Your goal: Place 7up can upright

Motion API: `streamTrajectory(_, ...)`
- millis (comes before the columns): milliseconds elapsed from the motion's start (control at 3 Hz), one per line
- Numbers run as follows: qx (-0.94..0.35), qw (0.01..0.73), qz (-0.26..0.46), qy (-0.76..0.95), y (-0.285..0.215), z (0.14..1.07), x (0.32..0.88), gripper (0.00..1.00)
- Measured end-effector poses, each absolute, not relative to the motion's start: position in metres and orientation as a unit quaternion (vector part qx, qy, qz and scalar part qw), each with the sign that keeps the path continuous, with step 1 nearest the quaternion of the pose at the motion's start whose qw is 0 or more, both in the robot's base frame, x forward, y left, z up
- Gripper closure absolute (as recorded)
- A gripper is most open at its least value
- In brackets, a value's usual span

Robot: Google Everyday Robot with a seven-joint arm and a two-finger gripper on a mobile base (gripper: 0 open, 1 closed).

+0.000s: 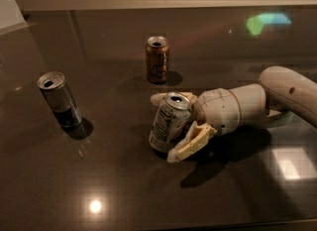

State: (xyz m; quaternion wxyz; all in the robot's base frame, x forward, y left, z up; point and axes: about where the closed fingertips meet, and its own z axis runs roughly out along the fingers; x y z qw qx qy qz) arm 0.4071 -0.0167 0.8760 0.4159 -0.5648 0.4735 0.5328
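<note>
The 7up can (168, 122) is silver-white with a white nutrition panel facing me. It stands near the middle of the dark table (124, 190), tilted with its open top leaning right, toward the arm. My gripper (163, 127) reaches in from the right and is open around the can. One cream finger (166, 97) lies behind the can's top, and the other finger (192, 142) lies in front of its lower side. The can's base is at the table surface.
A brown-gold can (157, 59) stands upright behind the gripper. A slimmer silver-and-dark can (59, 100) stands upright at the left. The white arm (277, 96) stretches off to the right edge. A pale wall runs along the table's far edge.
</note>
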Motion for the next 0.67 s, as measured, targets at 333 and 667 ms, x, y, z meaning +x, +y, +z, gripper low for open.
streamTrajectory(333,-0.572,0.413,0.52,0.482,-0.027,0.8742,0.4111,0.0)
streamTrajectory(667,-0.572,0.413,0.52,0.482,-0.0269,0.8743,0.411,0.0)
